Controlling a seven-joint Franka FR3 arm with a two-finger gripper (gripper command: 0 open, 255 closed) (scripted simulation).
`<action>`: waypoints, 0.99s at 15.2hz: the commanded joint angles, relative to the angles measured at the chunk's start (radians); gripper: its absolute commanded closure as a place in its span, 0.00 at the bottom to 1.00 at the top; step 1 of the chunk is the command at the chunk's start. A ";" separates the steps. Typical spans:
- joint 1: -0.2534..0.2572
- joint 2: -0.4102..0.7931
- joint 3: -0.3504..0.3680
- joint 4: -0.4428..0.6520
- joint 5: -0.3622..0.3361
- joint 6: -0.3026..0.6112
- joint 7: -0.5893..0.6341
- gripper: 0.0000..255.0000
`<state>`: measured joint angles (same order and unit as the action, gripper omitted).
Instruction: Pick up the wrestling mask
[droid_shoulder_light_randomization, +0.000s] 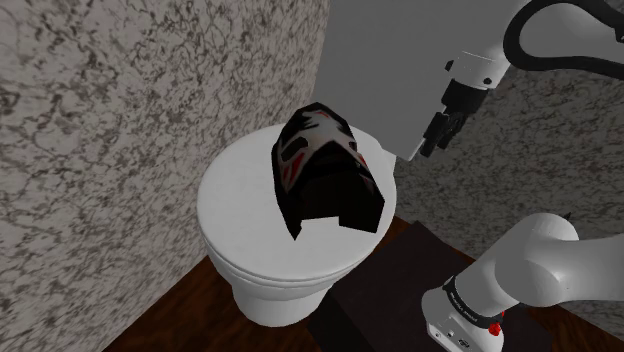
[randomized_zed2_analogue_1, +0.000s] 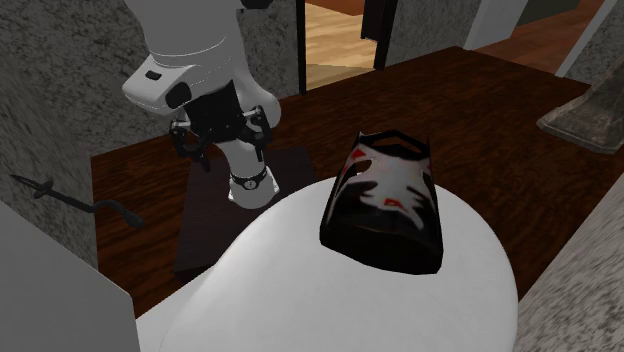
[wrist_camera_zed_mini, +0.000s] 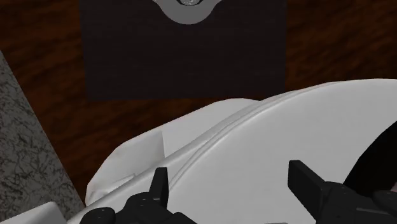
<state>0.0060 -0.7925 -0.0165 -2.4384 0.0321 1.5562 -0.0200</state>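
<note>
Wall first, speckled stone (droid_shoulder_light_randomization: 120, 100) along the shoulder view's left. Next comes the white toilet (droid_shoulder_light_randomization: 235, 235) with its lid down, and right on top of that lid sits the wrestling mask (droid_shoulder_light_randomization: 326, 172), black with white and red markings, its painted face showing, nothing touching it. Move on rightward and there's the gripper (droid_shoulder_light_randomization: 432, 148), hanging beside the tank (droid_shoulder_light_randomization: 380, 60), clear of the mask and off to its side. In the wrist view the two black fingers (wrist_camera_zed_mini: 160, 183) stand well apart with nothing between them but the lid's white rim, so the gripper is open and empty. Nothing done yet, by my read: the approach over the mask, the descent, the squeeze and the lift are all left to do.
</note>
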 joint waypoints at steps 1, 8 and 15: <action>0.000 0.000 0.000 0.000 0.000 0.000 0.000 0.00; 0.007 -0.068 0.231 0.024 0.107 -0.069 0.336 0.00; -0.020 -0.010 0.475 0.145 0.205 -0.114 0.675 0.00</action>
<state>-0.0071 -0.8191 0.4192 -2.3097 0.2226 1.4400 0.5998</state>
